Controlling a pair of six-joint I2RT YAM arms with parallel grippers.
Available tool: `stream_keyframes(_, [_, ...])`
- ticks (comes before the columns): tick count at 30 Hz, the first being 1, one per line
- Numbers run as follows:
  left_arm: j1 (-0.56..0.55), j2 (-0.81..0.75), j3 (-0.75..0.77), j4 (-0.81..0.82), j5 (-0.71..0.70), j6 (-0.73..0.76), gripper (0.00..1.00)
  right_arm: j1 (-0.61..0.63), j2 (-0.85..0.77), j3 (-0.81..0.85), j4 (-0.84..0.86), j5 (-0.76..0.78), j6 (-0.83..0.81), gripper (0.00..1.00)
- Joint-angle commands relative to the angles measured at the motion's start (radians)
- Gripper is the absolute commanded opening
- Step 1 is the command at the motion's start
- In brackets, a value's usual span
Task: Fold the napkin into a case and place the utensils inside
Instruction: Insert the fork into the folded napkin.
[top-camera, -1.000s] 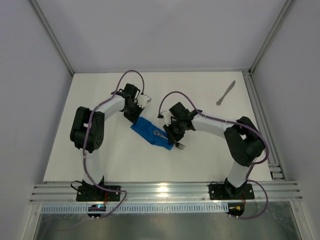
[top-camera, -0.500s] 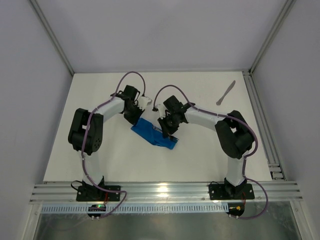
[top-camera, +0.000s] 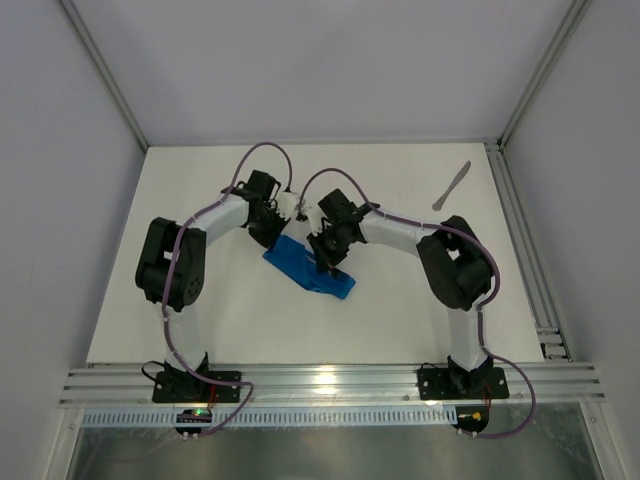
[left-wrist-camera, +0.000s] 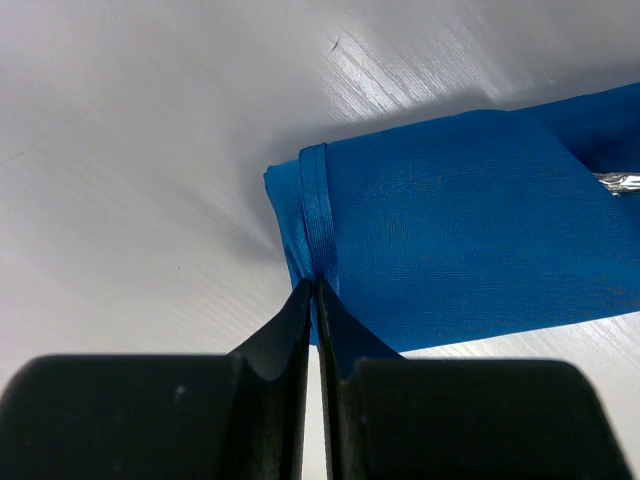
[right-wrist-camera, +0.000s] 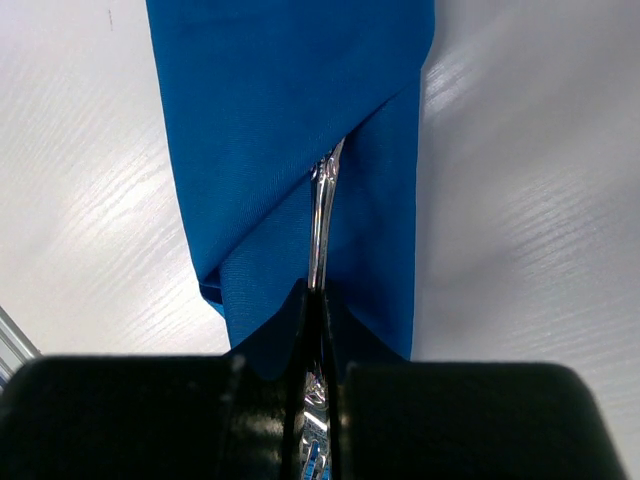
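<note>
The napkin lies folded as a narrow blue case (top-camera: 300, 268) slanting across the table's middle. My left gripper (top-camera: 275, 232) is at its upper-left end. In the left wrist view that gripper (left-wrist-camera: 316, 283) is shut, pinching the hemmed edge of the case (left-wrist-camera: 450, 220). My right gripper (top-camera: 328, 262) hovers over the case's middle. In the right wrist view it (right-wrist-camera: 316, 290) is shut on the silver fork (right-wrist-camera: 320, 215), whose far end runs under a diagonal fold of the case (right-wrist-camera: 270, 120). A glint of the fork (left-wrist-camera: 620, 183) shows at the left wrist view's right edge. The knife (top-camera: 452, 186) lies apart at the far right.
The white table (top-camera: 200, 320) is bounded by an aluminium rail (top-camera: 320, 385) at the near edge and a frame post (top-camera: 515, 230) on the right. Grey walls close off the back and sides. Both arms' cables loop above the case.
My right gripper has moved up and to the left along the case with the fork. The fork's tines, earlier sticking out past the case's lower-right end, now lie over the case. The left gripper held still.
</note>
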Motion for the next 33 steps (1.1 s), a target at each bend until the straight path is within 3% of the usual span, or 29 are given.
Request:
stream_keyframes(1, [-0.002,-0.043,-0.006,0.036,0.020,0.006,0.06,0.011,0.008,0.051,0.040,-0.024,0.006,0.04])
stream_keyframes(18, [-0.002,-0.060,-0.018,0.046,0.021,0.003,0.06,0.040,0.027,0.042,0.098,0.026,0.061,0.09])
stream_keyframes(20, [-0.002,-0.058,-0.017,0.046,0.021,0.001,0.06,0.046,0.022,0.039,0.098,0.034,0.058,0.13])
stream_keyframes(21, [-0.002,-0.057,-0.015,0.046,0.021,0.003,0.07,0.046,0.024,0.037,0.098,0.042,0.061,0.22])
stream_keyframes(25, [-0.002,-0.060,-0.014,0.044,0.015,0.000,0.08,0.046,0.009,0.037,0.082,0.075,0.055,0.36])
stream_keyframes(33, [-0.002,-0.072,-0.008,0.044,-0.003,0.011,0.08,0.048,-0.099,0.049,0.019,0.186,0.038,0.42])
